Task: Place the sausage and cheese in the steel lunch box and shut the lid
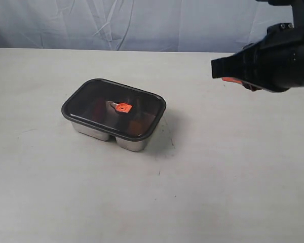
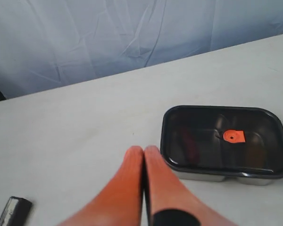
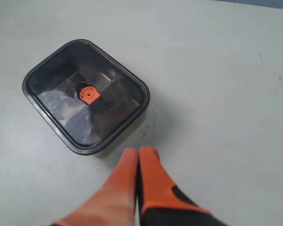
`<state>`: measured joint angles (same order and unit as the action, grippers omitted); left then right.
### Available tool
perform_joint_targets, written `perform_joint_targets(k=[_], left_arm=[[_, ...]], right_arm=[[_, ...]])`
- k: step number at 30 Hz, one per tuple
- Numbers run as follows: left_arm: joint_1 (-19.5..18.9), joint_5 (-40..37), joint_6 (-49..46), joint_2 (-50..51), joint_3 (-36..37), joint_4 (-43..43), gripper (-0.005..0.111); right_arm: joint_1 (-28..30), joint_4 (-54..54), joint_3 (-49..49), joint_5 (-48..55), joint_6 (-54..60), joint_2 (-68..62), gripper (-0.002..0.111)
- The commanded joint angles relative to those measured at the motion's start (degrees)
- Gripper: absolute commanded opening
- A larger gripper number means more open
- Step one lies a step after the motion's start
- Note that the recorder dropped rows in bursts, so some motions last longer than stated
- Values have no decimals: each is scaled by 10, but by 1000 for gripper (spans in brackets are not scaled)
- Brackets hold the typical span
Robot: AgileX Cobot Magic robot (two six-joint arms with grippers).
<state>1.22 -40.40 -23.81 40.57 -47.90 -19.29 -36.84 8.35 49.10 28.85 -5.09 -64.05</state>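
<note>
The lid (image 1: 114, 106) lies on the steel lunch box (image 1: 91, 130), its dark rim level all round and its orange valve (image 1: 123, 107) at the centre, so the step in hand appears to be withdrawing both arms from the box. If a press is needed, it is best given flat on the lid near the rim, at opposite edges in turn and away from the valve, lightly enough that the box does not slide on the tabletop (image 1: 218, 177). Through the tinted lid a reddish shape, probably the sausage (image 2: 191, 145), and an orange-yellow one, probably the cheese (image 2: 255, 151), show dimly in separate compartments, though neither is sharp enough to be sure. The right end effector (image 3: 139, 153) hangs above and beside the lunch box, its orange fingers pressed together with nothing between them. The left end effector (image 2: 144, 150) is likewise closed and empty, off to one side of the lunch box and touching nothing.
</note>
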Motion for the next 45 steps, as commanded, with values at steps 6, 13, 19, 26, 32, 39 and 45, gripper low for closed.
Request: perform_joint_targets(k=[6, 13, 19, 26, 32, 39, 45], left_arm=[[-3, -28, 12, -20, 6, 3, 0], [-3, -28, 12, -20, 6, 3, 0], [-3, -28, 12, -20, 6, 8, 0], [-4, -29, 12, -20, 6, 27, 0], [-4, -29, 12, -20, 6, 27, 0], [-4, -29, 12, -20, 6, 27, 0], [-4, -29, 12, -20, 6, 27, 0]], right_arm=[[2, 2, -40, -41, 1, 19, -1], [2, -5, -40, -41, 4, 19, -1], [48, -95, -50, -80, 1, 56, -1], [251, -83, -140, -127, -2, 187, -1], [385, -76, -260, -138, -2, 372, -1], [411, -51, -368, -127, -2, 483, -1], [412, -50, -433, -140, -2, 545, -1]])
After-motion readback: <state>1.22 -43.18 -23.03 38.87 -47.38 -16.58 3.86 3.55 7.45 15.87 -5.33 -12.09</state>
